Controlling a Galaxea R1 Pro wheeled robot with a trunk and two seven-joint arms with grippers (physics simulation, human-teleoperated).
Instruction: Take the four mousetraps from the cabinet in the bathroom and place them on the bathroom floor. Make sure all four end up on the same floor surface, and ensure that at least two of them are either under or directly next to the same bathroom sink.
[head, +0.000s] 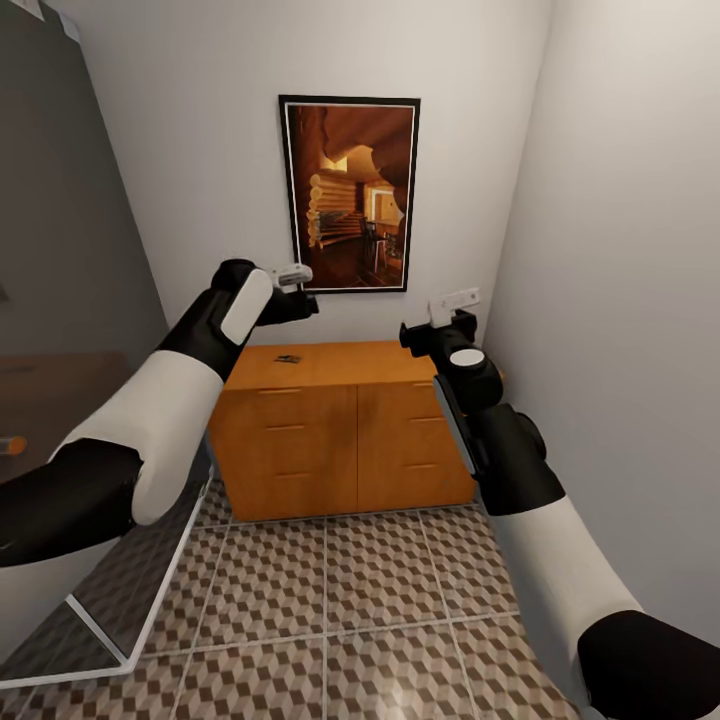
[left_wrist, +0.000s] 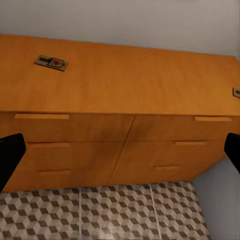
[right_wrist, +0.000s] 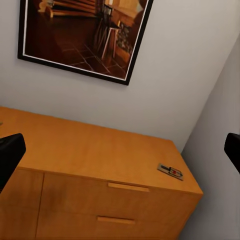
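Note:
The orange-brown cabinet (head: 340, 430) stands against the far wall, its drawers closed. One mousetrap (head: 289, 358) lies on its top near the left end, seen closer in the left wrist view (left_wrist: 51, 62). A second mousetrap (right_wrist: 170, 171) lies at the top's right end, by the side wall; its edge (left_wrist: 236, 92) peeks into the left wrist view. My left gripper (head: 300, 300) hovers open in front of the cabinet's left part, and my right gripper (head: 415, 335) hovers open in front of its right part. Both hold nothing. Bathroom floor tiles (head: 380, 600) spread in front. The sink is out of view.
A framed painting (head: 350, 195) hangs above the cabinet. A grey panel with a pale frame (head: 130, 590) runs along the left side down to the floor. The white side wall (head: 620, 300) closes in on the right, tight against the cabinet's end.

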